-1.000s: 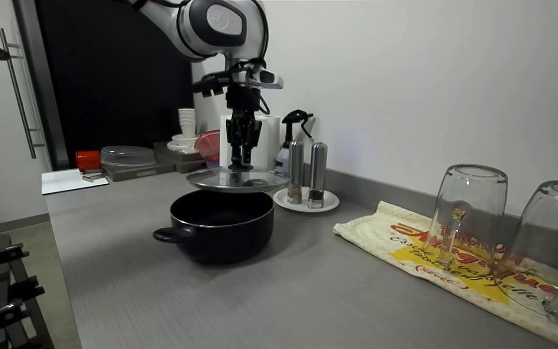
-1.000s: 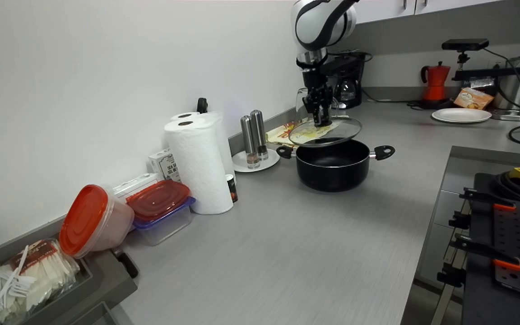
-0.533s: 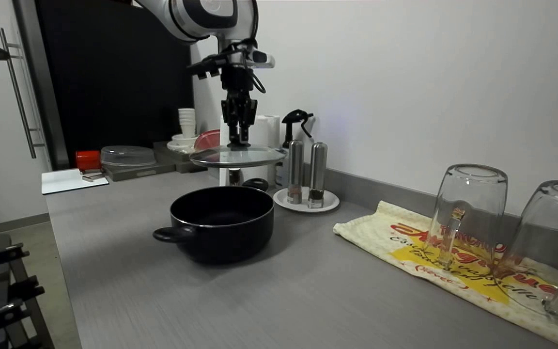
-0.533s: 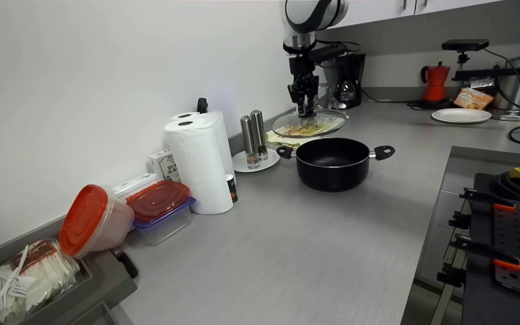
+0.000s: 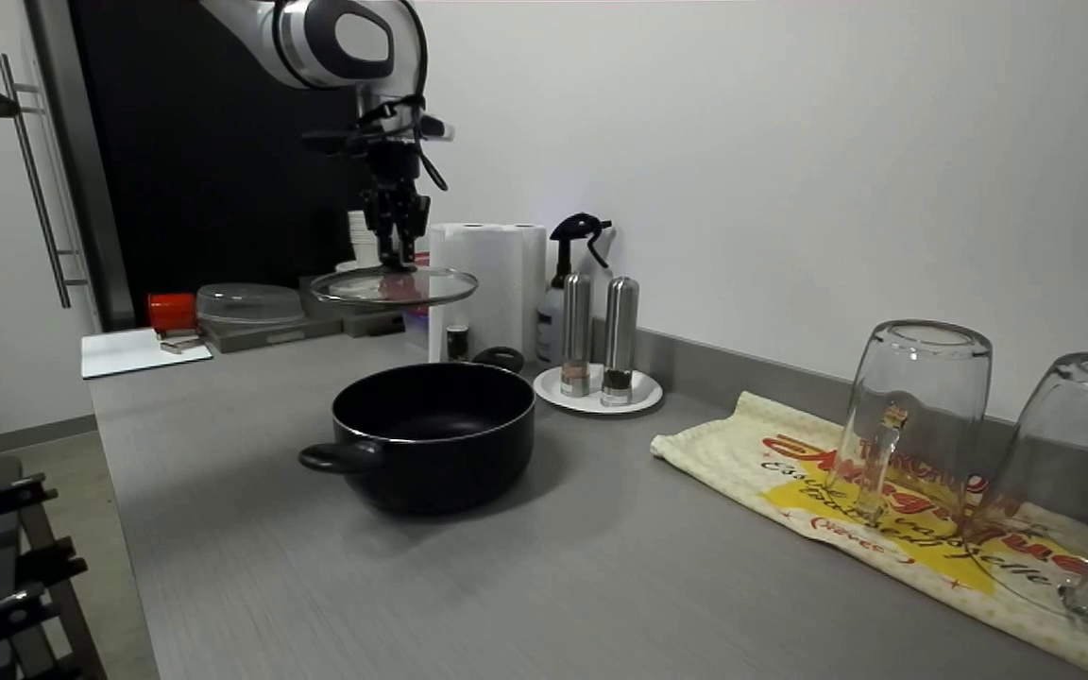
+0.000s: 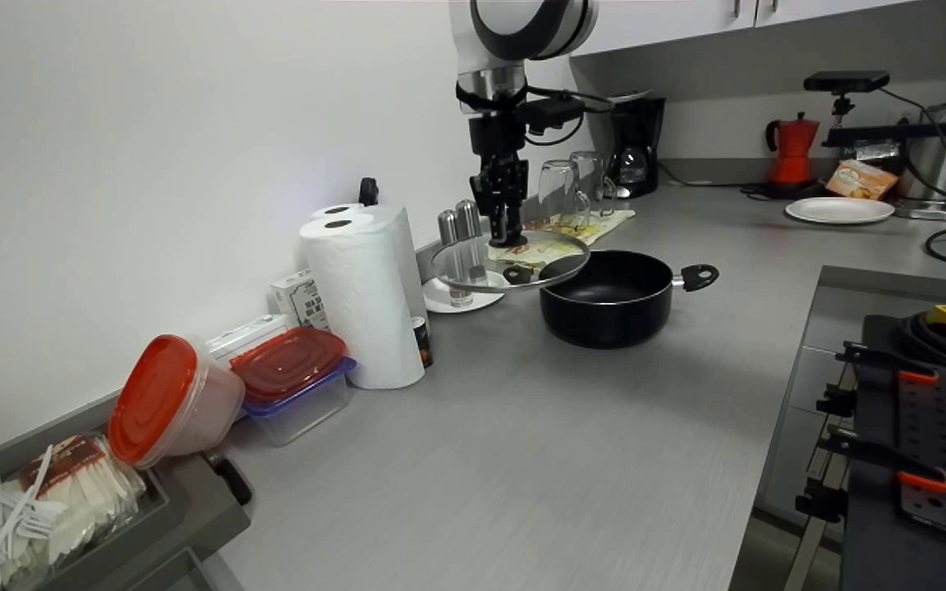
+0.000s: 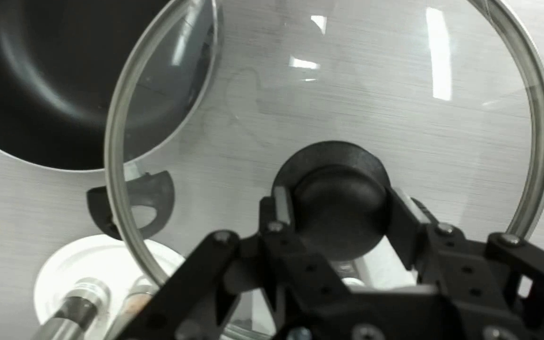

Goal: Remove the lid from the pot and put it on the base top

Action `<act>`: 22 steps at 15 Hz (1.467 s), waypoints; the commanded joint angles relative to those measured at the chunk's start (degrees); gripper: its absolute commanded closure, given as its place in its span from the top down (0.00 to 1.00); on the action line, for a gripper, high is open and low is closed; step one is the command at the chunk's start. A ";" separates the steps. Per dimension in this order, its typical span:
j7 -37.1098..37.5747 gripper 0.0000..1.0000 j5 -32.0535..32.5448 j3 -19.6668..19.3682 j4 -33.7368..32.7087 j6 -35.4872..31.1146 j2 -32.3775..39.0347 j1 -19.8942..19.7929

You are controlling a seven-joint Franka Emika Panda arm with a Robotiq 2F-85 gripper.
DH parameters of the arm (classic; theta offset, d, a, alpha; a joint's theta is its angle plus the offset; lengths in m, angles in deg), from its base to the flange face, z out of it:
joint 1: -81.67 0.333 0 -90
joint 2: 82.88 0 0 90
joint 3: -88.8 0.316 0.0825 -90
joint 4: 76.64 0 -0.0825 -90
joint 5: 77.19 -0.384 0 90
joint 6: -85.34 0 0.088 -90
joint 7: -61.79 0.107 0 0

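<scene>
The glass lid (image 5: 445,286) hangs in the air, off the pot, about level; it also shows in an exterior view (image 6: 473,275) and the wrist view (image 7: 395,113). My gripper (image 5: 399,255) is shut on its black knob; in the wrist view both fingers (image 7: 340,208) press the knob's sides. The black pot (image 5: 440,463) stands uncovered on the grey base top (image 5: 553,586). In an exterior view the pot (image 6: 604,316) is right of the lid, whose rim overlaps it in the picture. In the wrist view the pot (image 7: 55,85) is upper left; bare base top (image 7: 262,127) shows through the glass.
A white plate (image 6: 438,302) with two metal mills (image 5: 619,331) and paper towel rolls (image 6: 362,304) stand by the wall near the lid. Plastic containers (image 6: 292,369) stand farther along. A cloth (image 5: 742,444) with glass mugs (image 5: 922,406) lies beyond the pot.
The lid has risen from just over the pot and shifted sideways off it, toward the paper towel side, held in my gripper throughout. The pot has not moved.
</scene>
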 commanded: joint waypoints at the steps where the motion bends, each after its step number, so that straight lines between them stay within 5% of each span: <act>1: 1.01 0.25 -0.58 1.27 3.34 -6.06 -0.80 3.01; 12: -1.73 0.25 -0.28 5.23 8.60 -19.46 7.84 8.27; 22: -3.84 0.25 6.60 3.74 9.53 -26.84 12.42 11.87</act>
